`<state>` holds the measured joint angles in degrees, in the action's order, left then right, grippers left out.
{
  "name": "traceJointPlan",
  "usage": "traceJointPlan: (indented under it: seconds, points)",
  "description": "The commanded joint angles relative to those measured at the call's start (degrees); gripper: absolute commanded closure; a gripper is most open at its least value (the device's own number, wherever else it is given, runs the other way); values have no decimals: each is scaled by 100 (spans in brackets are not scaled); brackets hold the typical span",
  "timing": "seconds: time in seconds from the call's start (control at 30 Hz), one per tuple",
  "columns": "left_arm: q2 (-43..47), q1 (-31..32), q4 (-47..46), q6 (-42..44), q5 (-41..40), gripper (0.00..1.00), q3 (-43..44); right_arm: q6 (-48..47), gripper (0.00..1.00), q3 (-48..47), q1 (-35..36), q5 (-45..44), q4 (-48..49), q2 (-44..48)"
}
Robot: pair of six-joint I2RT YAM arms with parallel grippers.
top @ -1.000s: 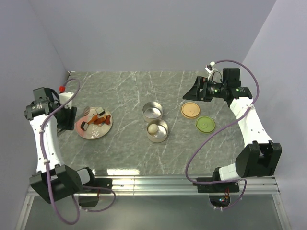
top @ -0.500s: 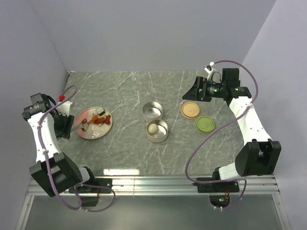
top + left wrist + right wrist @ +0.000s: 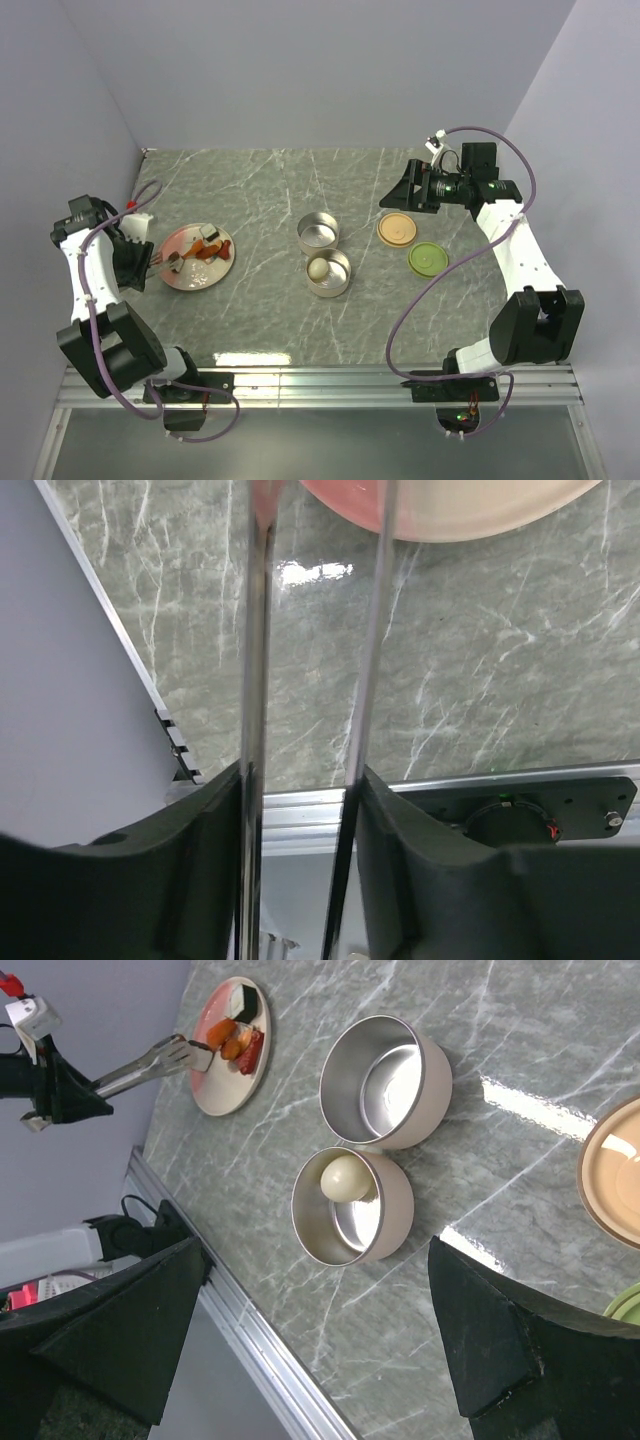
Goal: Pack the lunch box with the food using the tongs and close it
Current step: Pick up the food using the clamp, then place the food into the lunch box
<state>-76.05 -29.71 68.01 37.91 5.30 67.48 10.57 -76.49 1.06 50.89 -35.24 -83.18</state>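
The left tool (image 3: 300, 805) is clamped across both arms of the tongs (image 3: 255, 660), their tips just beside the orange-red chunks (image 3: 232, 1038) on the pink plate (image 3: 222, 1100). The right tool (image 3: 315, 1330) gapes wide and holds nothing. The chunks look light, likely soft and slick, so the springy steel should pinch one gently across its middle.

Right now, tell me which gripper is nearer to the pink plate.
Left. The left gripper sits just off the pink plate's left edge, holding the tongs that reach over it. The right gripper hovers open far across the table, near the orange lid.
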Motion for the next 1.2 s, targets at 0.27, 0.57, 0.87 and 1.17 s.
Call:
traceJointPlan:
  seconds: [0.27, 0.57, 0.87, 1.17]
  points:
    - [38, -26, -103, 94, 182, 64, 89, 59, 0, -15, -44, 166, 193, -49]
    - [108, 237, 616, 103, 805, 88, 1205, 112, 0, 20, -44, 184, 255, -41]
    - [364, 2767, 960, -714, 1069, 94, 2154, 33, 0, -59, -44, 123, 167, -41]
    - [-119, 5088, 468, -1637, 1465, 94, 2296, -19, 0, 38, -44, 26, 158, 82]
